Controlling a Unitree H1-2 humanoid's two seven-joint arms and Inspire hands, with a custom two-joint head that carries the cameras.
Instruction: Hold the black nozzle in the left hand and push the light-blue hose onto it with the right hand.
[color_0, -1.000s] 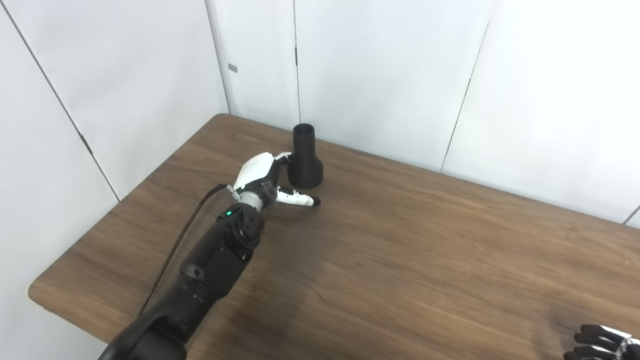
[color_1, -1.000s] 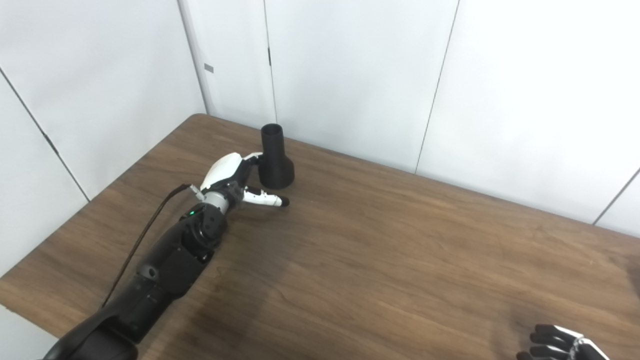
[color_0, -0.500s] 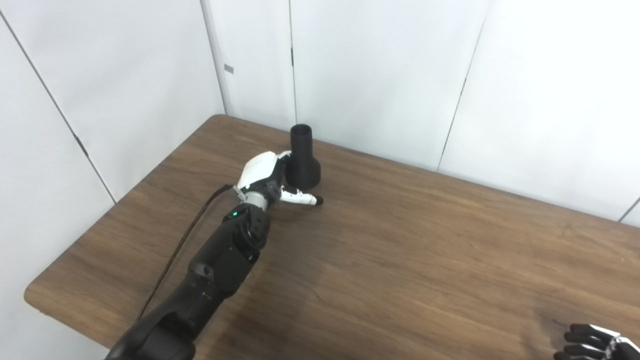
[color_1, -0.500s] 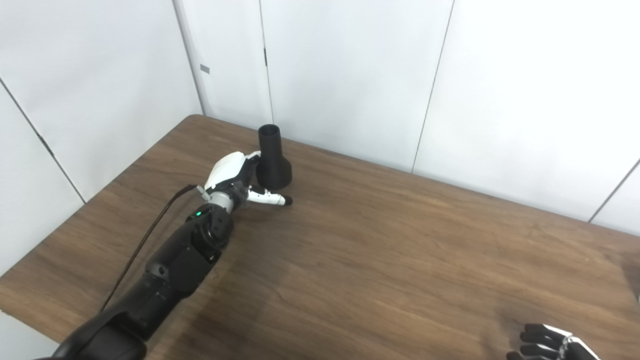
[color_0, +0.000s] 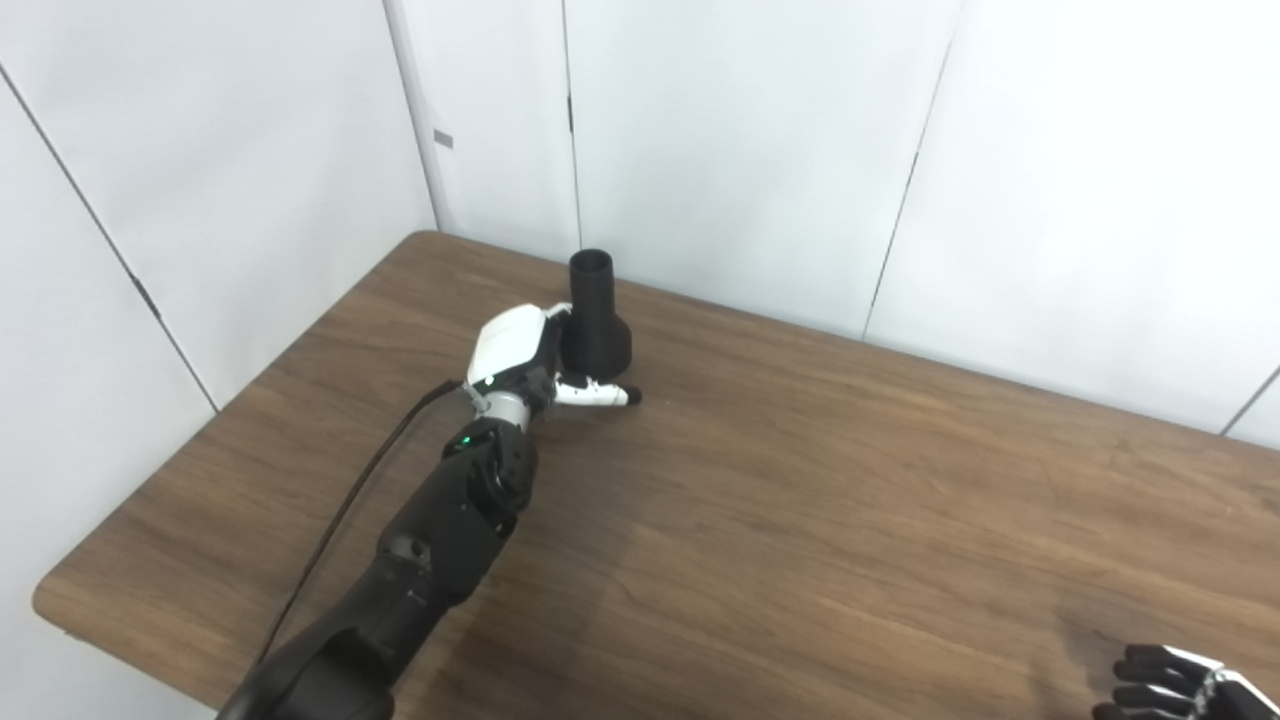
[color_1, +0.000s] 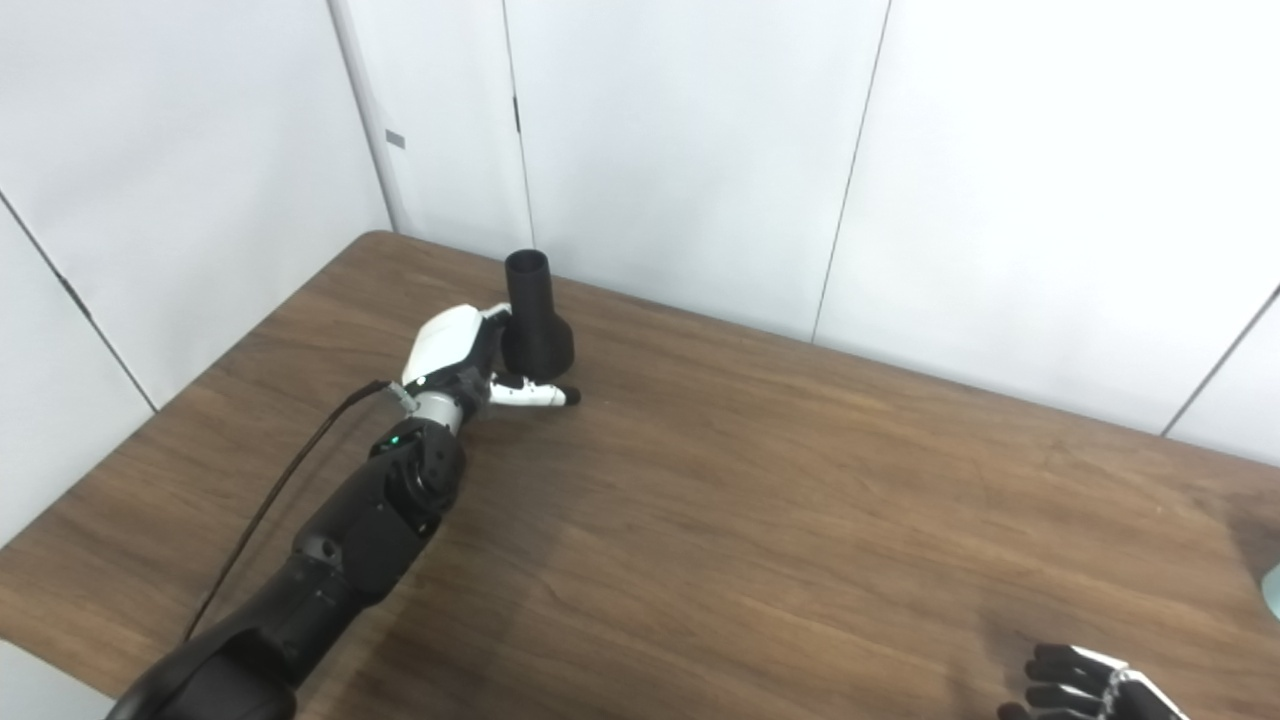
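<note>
So over the last second the whole view drifts a bit, which is just the head cameras moving. The real change is that the left hand (color_0: 520, 352) creeps closer to the black nozzle (color_0: 594, 320), which stands upright near the table's (color_0: 850, 480) far edge, around 11 o'clock. The fingers now sit against the nozzle's flared base at its 9 o'clock side, the thumb poking out in front, spread rather than wrapped, so the grasp looks not yet closed.

The right hand (color_1: 1075, 685) is cut off at 5 o'clock, only dark fingertips showing; can't tell its state. The light-blue hose only just shows at the right edge of the right eye view.
</note>
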